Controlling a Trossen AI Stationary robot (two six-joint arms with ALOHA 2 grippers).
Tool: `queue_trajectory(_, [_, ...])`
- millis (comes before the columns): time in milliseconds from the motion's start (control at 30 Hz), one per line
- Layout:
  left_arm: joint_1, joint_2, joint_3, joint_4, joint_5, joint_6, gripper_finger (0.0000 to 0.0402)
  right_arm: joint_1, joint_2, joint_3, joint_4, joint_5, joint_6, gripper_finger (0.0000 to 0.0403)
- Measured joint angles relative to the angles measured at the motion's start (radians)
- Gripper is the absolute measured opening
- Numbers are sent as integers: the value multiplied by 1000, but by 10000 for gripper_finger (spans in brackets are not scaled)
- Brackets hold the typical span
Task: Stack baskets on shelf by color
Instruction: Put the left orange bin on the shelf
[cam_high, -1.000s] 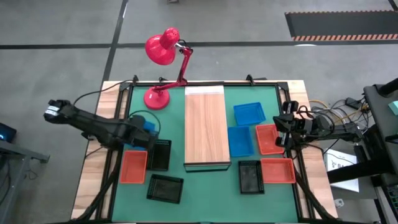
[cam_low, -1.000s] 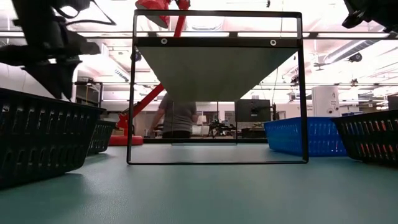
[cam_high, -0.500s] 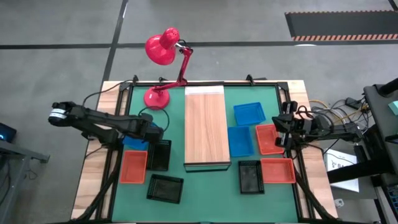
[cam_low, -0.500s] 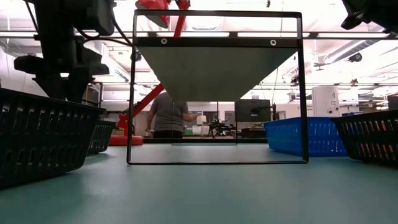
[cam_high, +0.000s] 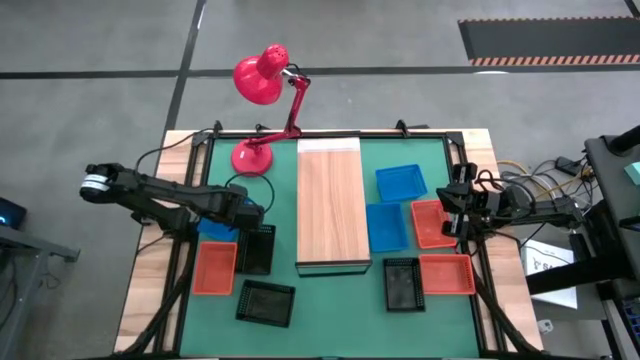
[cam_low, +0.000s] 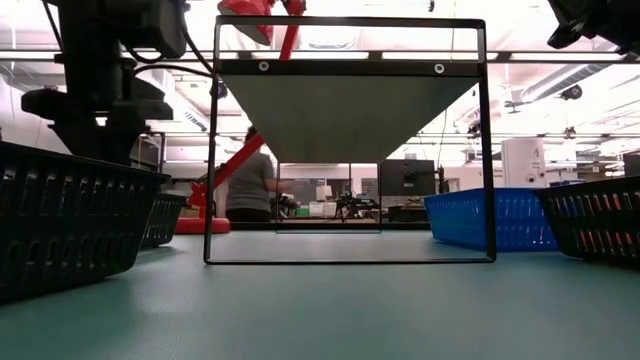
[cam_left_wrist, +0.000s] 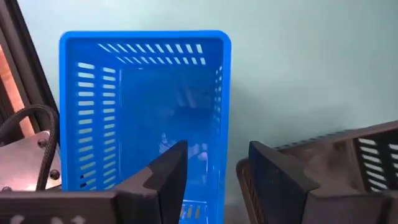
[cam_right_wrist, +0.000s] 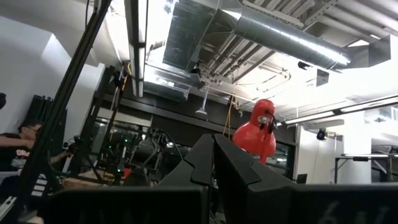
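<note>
Left gripper, fingers spread, hangs over the slotted plastic blue basket on the green mat, left of the bare light-wood shelf. A black mesh basket sits just beside it, an orange one near. Right gripper, closed, waits at the table's right edge.
</note>
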Motion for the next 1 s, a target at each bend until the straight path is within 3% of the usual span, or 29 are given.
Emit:
queue_trajectory(367, [0, 0, 2, 9, 51, -1, 157, 0, 0, 0, 0, 0, 2, 9])
queue_trajectory(433, [0, 0, 5, 9, 100, 0, 157, 0, 0, 0, 0, 0, 2, 9])
queue_trajectory(600, [-12, 0, 56, 9, 338, -2, 157, 0, 0, 0, 0, 0, 2, 9])
queue_trajectory(733, [-60, 5, 108, 11, 400, -20, 157, 0, 0, 0, 0, 0, 2, 9])
queue_trajectory(1000, [-242, 8, 136, -2, 497, -251, 157, 0, 1, 0, -30, 0, 3, 9])
